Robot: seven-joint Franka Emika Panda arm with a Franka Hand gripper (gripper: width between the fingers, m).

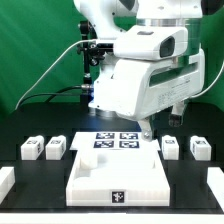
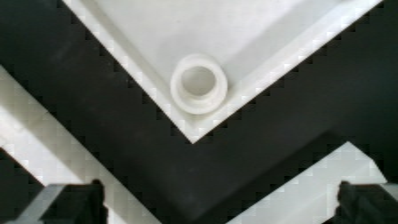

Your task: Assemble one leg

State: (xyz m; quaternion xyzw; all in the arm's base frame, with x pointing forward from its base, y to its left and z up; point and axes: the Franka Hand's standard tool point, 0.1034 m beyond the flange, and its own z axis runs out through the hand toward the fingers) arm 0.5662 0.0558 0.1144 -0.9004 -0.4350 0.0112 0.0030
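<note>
The two-finger gripper (image 1: pixel 148 129) is hovering mid-frame, jaws released and empty, over the round corner socket (image 2: pixel 198 82) of the flat white rimmed tabletop (image 1: pixel 100 175).

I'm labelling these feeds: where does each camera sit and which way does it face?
Exterior view: off the arm, facing the arm across the table, with the tabletop and legs before it; only part of the arm shows.
Wrist view: on the wrist, looking down at a tabletop corner with a round socket; only the two fingers show, spread apart.
Shared: the tabletop, whose corner lies under the gripper.
</note>
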